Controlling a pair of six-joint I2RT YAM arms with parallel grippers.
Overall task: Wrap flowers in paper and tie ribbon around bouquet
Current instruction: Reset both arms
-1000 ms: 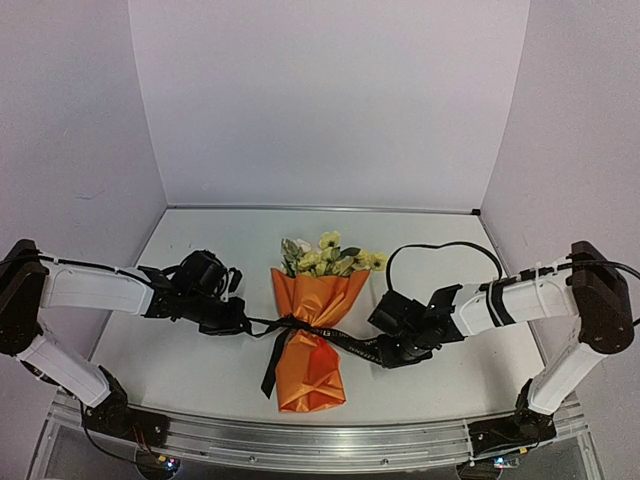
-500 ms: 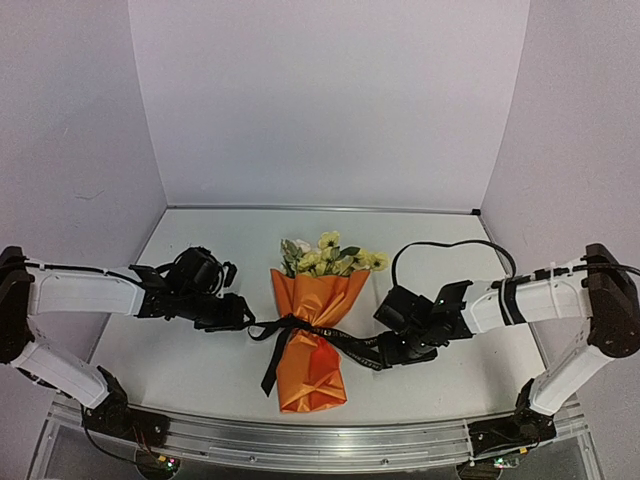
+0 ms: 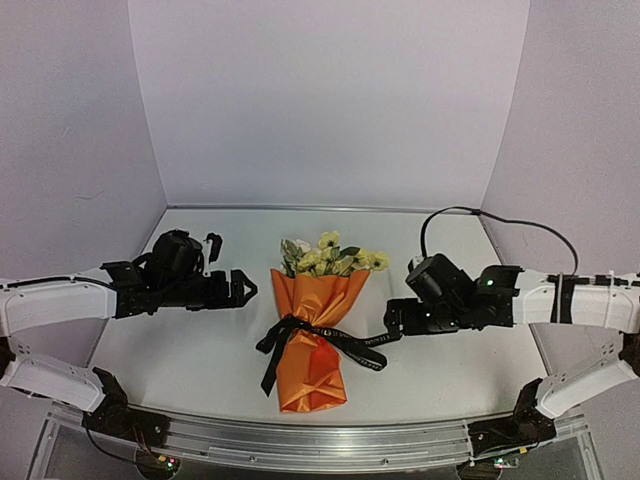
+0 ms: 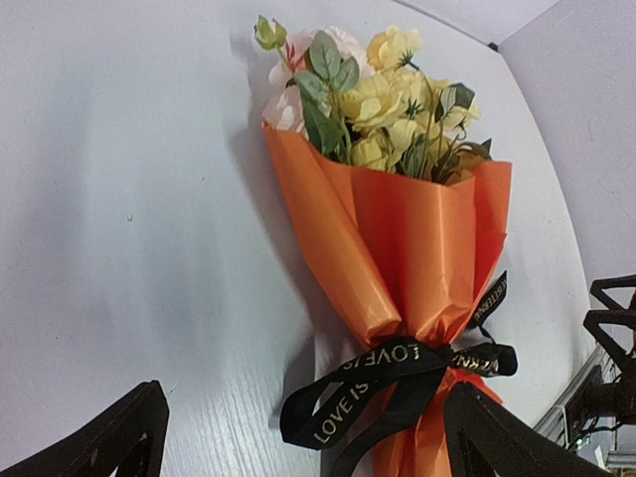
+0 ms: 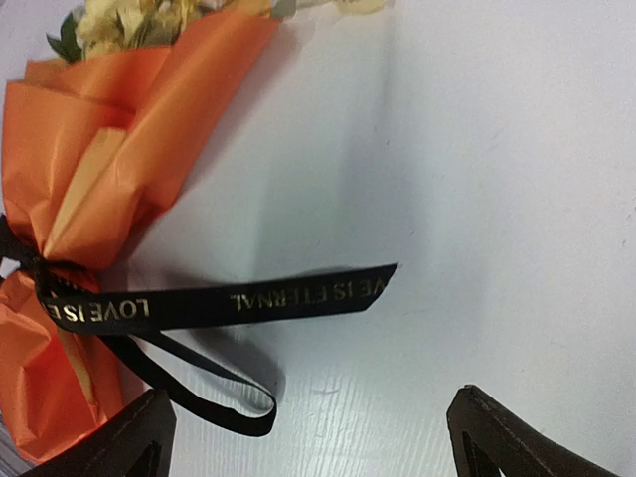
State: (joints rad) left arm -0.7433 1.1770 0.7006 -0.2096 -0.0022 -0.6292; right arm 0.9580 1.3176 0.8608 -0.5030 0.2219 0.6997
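Left fingers (image 3: 240,288): spread wide, holding nothing, just left of the bundle and apart from it.

Bouquet (image 3: 312,340): lies flat mid-worktop (image 3: 190,350), blooms toward the far wall. Orange paper (image 3: 320,292) flares at the top and pinches to a narrow waist. Flowers (image 3: 328,256) poke out of the open end. Ribbon (image 3: 300,328) is knotted round the waist. One tail trails toward the near edge on the left, the other lies out flat to the right.

Handling, my read: light overall. The paper looks thin and glossy, so probably slippery and quick to crease. Blooms are delicate, so keep off them. The ribbon is limp, and a tug on a tail might shift or loosen the knot. The best hold looks like the waist, or the lower cone over the bundled stems.

Right fingers (image 3: 396,318): also wide apart and empty, near the right tail's end but not touching it.
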